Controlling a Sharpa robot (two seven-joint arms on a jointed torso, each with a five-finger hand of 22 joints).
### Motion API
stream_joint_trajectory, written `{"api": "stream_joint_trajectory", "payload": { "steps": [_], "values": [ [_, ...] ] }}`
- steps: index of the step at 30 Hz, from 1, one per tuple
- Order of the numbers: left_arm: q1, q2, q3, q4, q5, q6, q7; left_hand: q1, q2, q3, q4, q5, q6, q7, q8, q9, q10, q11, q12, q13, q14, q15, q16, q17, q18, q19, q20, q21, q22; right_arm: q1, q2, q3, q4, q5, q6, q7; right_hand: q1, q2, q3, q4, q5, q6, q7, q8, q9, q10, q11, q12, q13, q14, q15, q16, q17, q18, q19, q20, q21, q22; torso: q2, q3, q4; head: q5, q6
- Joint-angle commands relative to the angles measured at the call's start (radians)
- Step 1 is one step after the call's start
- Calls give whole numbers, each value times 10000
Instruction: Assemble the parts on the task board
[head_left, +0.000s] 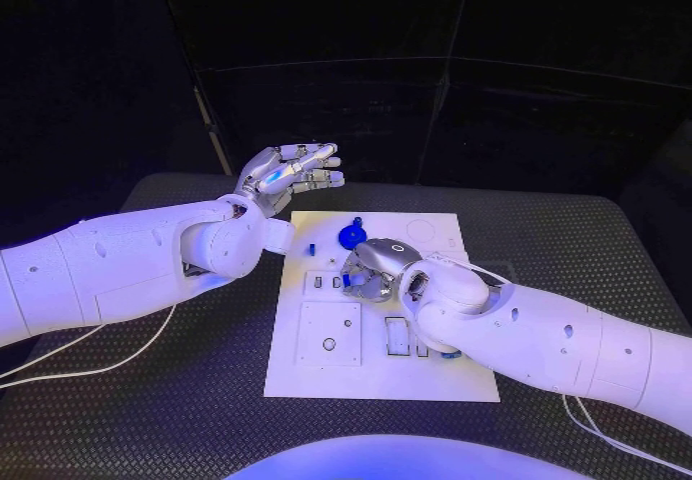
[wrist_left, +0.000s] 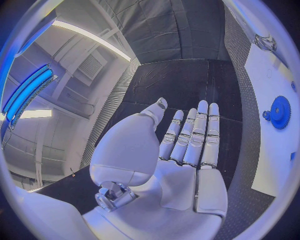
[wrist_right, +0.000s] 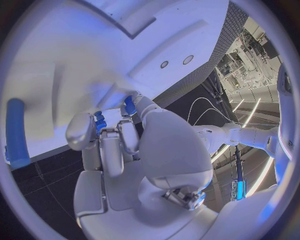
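Note:
The white task board (head_left: 325, 370) lies in the middle of the black table. A blue gear (head_left: 353, 235) sits near its far edge, also seen as the gear (wrist_left: 279, 112) on the board (wrist_left: 270, 75) in the left wrist view. My right hand (head_left: 372, 270) is down on the board just in front of the gear, fingers curled, and pinches a small blue part (wrist_right: 100, 120) at its fingertips against the board (wrist_right: 94, 45). My left hand (head_left: 296, 168) hangs raised beyond the board's far left corner, fingers stretched out and empty, palm (wrist_left: 187, 150) bare.
A small blue piece (head_left: 309, 247) lies at the board's left edge. A blue pin (wrist_right: 17, 132) lies on the board beside my right hand. Another blue piece (head_left: 450, 353) peeks from under my right forearm. White cables trail off both arms onto the table.

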Motion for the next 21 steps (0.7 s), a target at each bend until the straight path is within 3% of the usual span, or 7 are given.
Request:
{"api": "stream_joint_trajectory", "payload": {
  "steps": [1,11,17,18,19,21],
  "values": [
    [13,16,9,4,-8,161,8,5,93,-21,-59,32,65,676,-39,-5,58,-1,-63,-3,53,6,-48,-13,188,64,31,-18,-16,-14,-6,-23,-25,-53,48,-81,-98,-95,-12,69,-81,-120,-20,-67,14,-49,32,-51,-36,808,66,-22,1571,-131,-5,90,-55,-19,-3,-3,1,-9,-6],
    [13,21,9,1,-8,172,5,3,94,-22,-59,31,67,677,-39,-5,57,0,-64,-4,53,6,-50,-14,188,64,31,-18,-17,-15,-10,-23,-22,-44,-281,-45,-316,-377,-327,247,-57,-460,34,-173,16,-166,91,-140,-139,809,119,-19,1582,-126,-12,143,-75,-46,-4,-1,-3,-5,-4],
    [12,9,9,-10,-8,176,13,-3,104,-22,-61,31,83,669,-36,-3,72,-5,-60,-1,57,5,-53,-16,188,66,31,-20,-21,-118,-160,-21,263,229,-1374,249,-147,-700,-688,402,-12,-1039,163,-312,-3,-367,201,-327,-368,814,206,-8,1609,-126,-21,215,-88,-68,-5,2,0,-1,5],
    [12,3,9,-12,-8,177,12,-6,109,-22,-65,31,96,660,-31,-1,91,-12,-53,1,65,1,-53,-17,190,69,30,-19,-24,-142,-202,-20,343,267,-1542,308,-74,-773,-769,457,8,-1221,204,-333,-12,-431,235,-393,-450,813,234,-9,1607,-126,-26,234,-93,-76,-5,3,1,4,7],
    [12,-5,8,-18,-8,176,10,-8,113,-23,-69,32,110,650,-26,1,109,-19,-46,3,78,-4,-51,-17,192,74,28,-18,-27,-170,-269,-19,460,346,-1740,389,190,-857,-1028,801,45,-1528,269,-247,26,-485,328,-436,-535,808,302,-14,1595,-127,-38,321,-101,-90,-3,7,-7,22,8],
    [12,-15,8,-26,-8,173,4,-9,115,-23,-71,32,115,647,-24,2,115,-21,-44,4,83,-6,-50,-17,193,76,28,-17,-28,-198,-387,-18,624,517,-1952,519,381,-1001,-1270,1118,66,-1698,317,-250,21,-514,351,-448,-583,800,344,-25,1571,-107,-69,344,-122,-138,-7,8,-7,24,6]
  ]
}}
